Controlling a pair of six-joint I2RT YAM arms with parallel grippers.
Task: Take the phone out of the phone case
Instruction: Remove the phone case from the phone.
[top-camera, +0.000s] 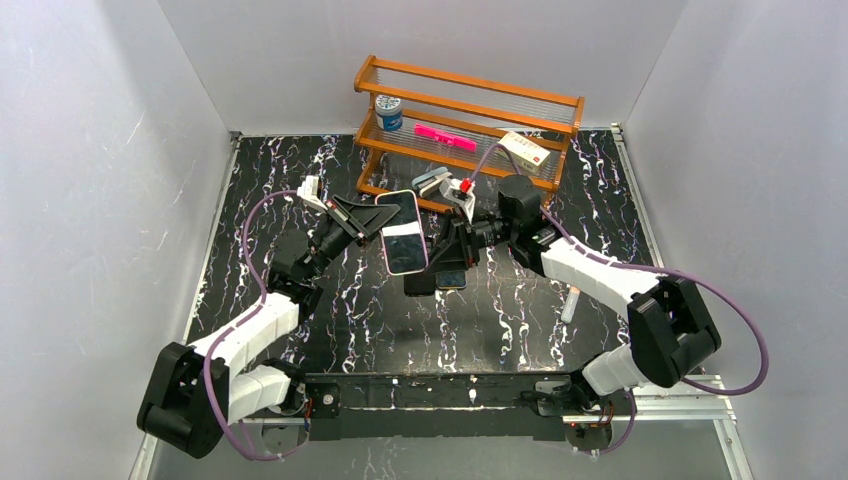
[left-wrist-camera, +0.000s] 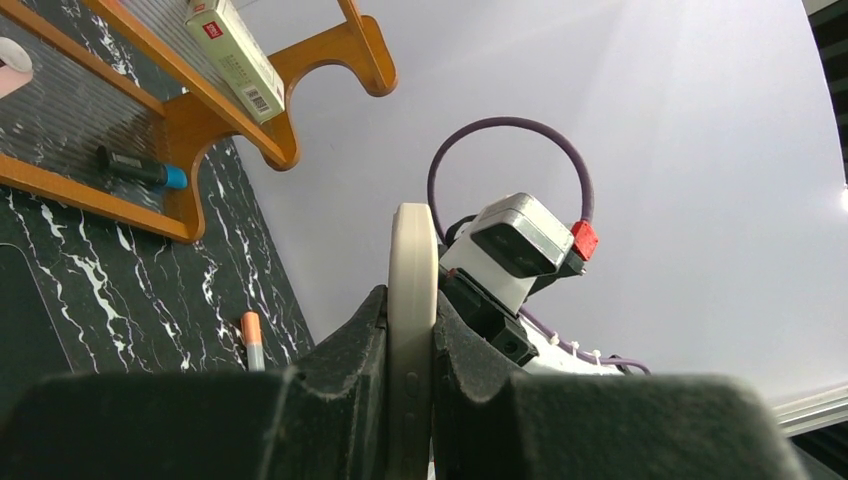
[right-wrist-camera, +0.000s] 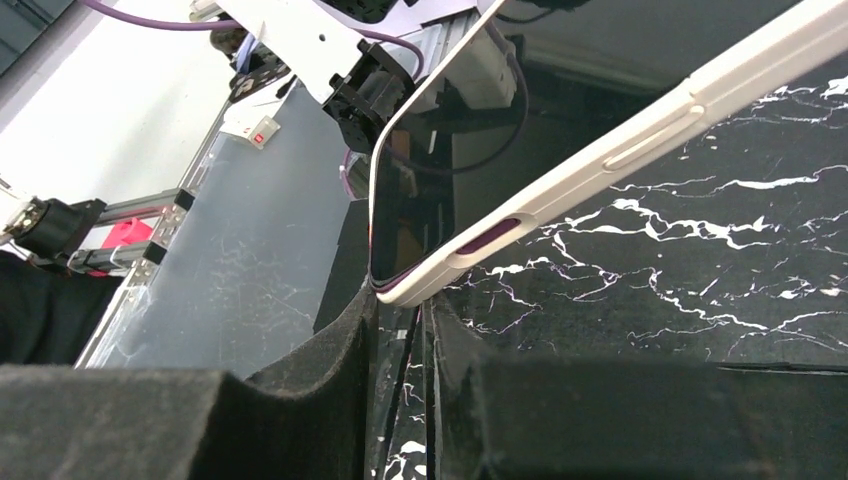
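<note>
left gripper pinching the long edge of the cream phone case, pads tight on both faces. right gripper sits at 4 o'clock of the case; its fingers are nearly together with a thin gap, and a case corner is right at the tips. cannot tell if it actually grips. both arms reach in toward mid-desk.

black marbled desk underneath. orange wooden rack at 12 o'clock, by the back wall.

phone seated in the case, dark screen showing inside the cream rim. the pair is held tilted, up off the desk, just 12 o'clock of centre and near the rack's front.

white box on the rack's 3 o'clock end, blue-lidded jar toward its 9 o'clock end, pink flat item between them. white pen lying on the desk at 4 o'clock of the phone, well apart.
</note>
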